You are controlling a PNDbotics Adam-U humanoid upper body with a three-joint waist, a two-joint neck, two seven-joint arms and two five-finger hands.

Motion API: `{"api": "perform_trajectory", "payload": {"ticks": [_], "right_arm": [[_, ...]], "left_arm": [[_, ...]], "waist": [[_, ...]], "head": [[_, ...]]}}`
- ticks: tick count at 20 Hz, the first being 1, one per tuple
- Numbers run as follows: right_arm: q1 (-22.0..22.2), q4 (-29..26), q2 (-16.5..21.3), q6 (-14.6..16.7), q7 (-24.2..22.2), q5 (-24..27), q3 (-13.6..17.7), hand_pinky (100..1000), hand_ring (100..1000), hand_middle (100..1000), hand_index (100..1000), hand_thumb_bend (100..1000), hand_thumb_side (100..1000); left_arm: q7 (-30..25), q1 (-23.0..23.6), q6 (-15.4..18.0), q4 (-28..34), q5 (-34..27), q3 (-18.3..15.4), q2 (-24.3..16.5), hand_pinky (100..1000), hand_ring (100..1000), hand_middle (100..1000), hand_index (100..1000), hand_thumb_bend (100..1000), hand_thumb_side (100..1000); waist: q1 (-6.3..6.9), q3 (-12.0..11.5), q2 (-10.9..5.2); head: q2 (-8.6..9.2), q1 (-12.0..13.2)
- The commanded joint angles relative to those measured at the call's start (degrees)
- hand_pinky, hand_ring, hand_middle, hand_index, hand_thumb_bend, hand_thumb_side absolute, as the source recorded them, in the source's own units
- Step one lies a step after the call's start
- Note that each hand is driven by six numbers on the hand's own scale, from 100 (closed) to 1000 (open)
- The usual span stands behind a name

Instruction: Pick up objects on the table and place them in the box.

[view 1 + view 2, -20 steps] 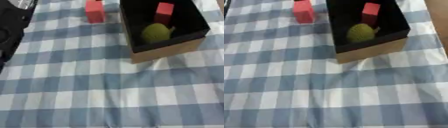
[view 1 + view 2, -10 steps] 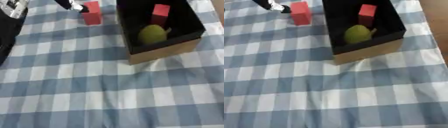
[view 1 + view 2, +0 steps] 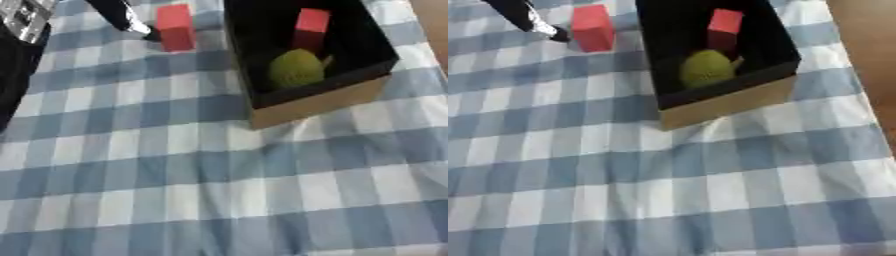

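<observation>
A red block (image 3: 175,27) stands on the checked cloth at the far left. Just to its left, my left hand (image 3: 125,17) comes in from the upper left corner. One dark finger with a silver part and some of the hand's silver body show, and a fingertip (image 3: 559,35) lies close beside the block's lower left side; I cannot tell whether it touches. The hand holds nothing. To the right of the block is the black-lined cardboard box (image 3: 317,105), which holds a second red block (image 3: 724,25) and a round green fruit (image 3: 705,69). My right hand shows in no view.
A blue and white checked cloth (image 3: 175,190) covers the table. A dark shape (image 3: 12,75) runs along the left edge, with part of my left hand's silver body in the top left corner. Brown floor (image 3: 870,55) lies past the table's right edge.
My left hand has come into view from the upper left and reached down beside the red block. The whole picture has shifted slightly. The box and its contents have not moved.
</observation>
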State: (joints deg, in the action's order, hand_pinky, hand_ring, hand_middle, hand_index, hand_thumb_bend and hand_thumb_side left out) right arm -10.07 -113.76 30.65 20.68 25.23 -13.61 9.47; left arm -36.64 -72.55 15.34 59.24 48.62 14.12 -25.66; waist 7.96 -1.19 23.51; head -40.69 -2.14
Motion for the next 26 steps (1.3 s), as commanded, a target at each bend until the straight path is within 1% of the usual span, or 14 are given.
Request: {"api": "perform_trajectory", "payload": {"ticks": [1, 3, 5, 6, 9, 11, 15, 18, 22, 24, 26], "right_arm": [[-0.05, -0.83, 1.53, 0.23, 0.02, -0.75, 0.26, 890, 1000, 443, 854, 100, 470], [0.13, -0.83, 1.42, 0.27, 0.05, -1.00, 0.29, 890, 1000, 441, 855, 100, 470], [0.41, -0.83, 1.23, 0.33, 0.09, -1.32, 0.34, 890, 1000, 440, 854, 100, 470], [0.55, -0.83, 1.13, 0.33, 0.13, -1.47, 0.37, 890, 1000, 439, 855, 100, 470], [0.80, -0.83, 0.58, 0.17, 0.23, -1.72, 0.41, 891, 1000, 437, 855, 100, 470], [0.81, -0.83, 0.31, 0.08, 0.20, -1.80, 0.38, 891, 1000, 436, 855, 100, 470], [0.92, -0.83, 0.03, -0.01, 0.15, -1.92, 0.40, 891, 1000, 434, 855, 100, 470], [0.99, -0.83, -0.12, -0.09, 0.13, -2.02, 0.43, 892, 1000, 433, 855, 100, 470], [0.85, -0.83, -0.34, -0.15, 0.08, -2.07, 0.44, 892, 1000, 431, 855, 100, 471], [0.78, -0.83, -0.48, -0.11, 0.08, -2.10, 0.45, 892, 1000, 428, 854, 100, 470], [0.73, -0.83, -0.72, -0.15, -0.01, -2.12, 0.42, 892, 1000, 426, 854, 100, 470]], "left_arm": [[0.25, -1.06, 0.57, -0.45, 1.30, -1.34, -2.33, 906, 910, 814, 927, 649, 411], [0.14, -1.10, 0.95, -0.99, 1.66, -1.45, -2.41, 908, 914, 816, 928, 663, 412], [-0.20, -1.11, 1.59, -1.34, 1.73, -1.43, -2.41, 908, 914, 816, 930, 664, 416], [-0.38, -1.12, 1.84, -1.44, 1.61, -1.44, -2.37, 909, 912, 816, 931, 660, 419], [-1.40, -1.18, 2.15, -1.70, 0.20, -1.22, -2.11, 907, 911, 817, 937, 655, 431], [-1.85, -1.24, 1.84, -1.67, -0.67, -1.13, -2.00, 906, 911, 818, 940, 653, 436], [-2.70, -1.31, 1.14, -1.96, -2.84, -0.96, -1.60, 903, 910, 818, 943, 636, 451], [-3.25, -1.70, 0.60, -1.89, -3.88, -0.86, -1.44, 903, 911, 819, 946, 654, 457], [-3.49, -2.14, 0.07, -2.35, -3.77, -1.18, -1.26, 903, 913, 820, 950, 671, 482], [-3.56, -2.34, -0.33, -3.34, -3.44, -1.65, -1.06, 904, 915, 820, 951, 677, 483], [-3.34, -2.61, -0.70, -4.34, -2.77, -2.12, -0.68, 904, 917, 821, 952, 673, 481]], "waist": [[-1.35, -0.89, -1.25], [-1.79, -1.95, -0.89], [-2.02, -2.46, -0.67], [-2.07, -2.57, -0.61], [-2.21, -2.73, -0.42], [-2.29, -2.73, -0.23], [-2.37, -2.67, 0.03], [-2.33, -2.63, 0.23], [-2.35, -2.39, 0.61], [-2.40, -2.22, 0.84], [-2.46, -2.07, 1.12]], "head": [[0.26, 0.12], [0.44, 0.25], [1.13, 0.29], [1.75, 0.15], [4.44, -0.43], [5.62, -0.63], [6.07, -0.66], [6.77, -0.99], [8.62, -1.39], [9.05, -1.29], [9.08, -1.11]]}}
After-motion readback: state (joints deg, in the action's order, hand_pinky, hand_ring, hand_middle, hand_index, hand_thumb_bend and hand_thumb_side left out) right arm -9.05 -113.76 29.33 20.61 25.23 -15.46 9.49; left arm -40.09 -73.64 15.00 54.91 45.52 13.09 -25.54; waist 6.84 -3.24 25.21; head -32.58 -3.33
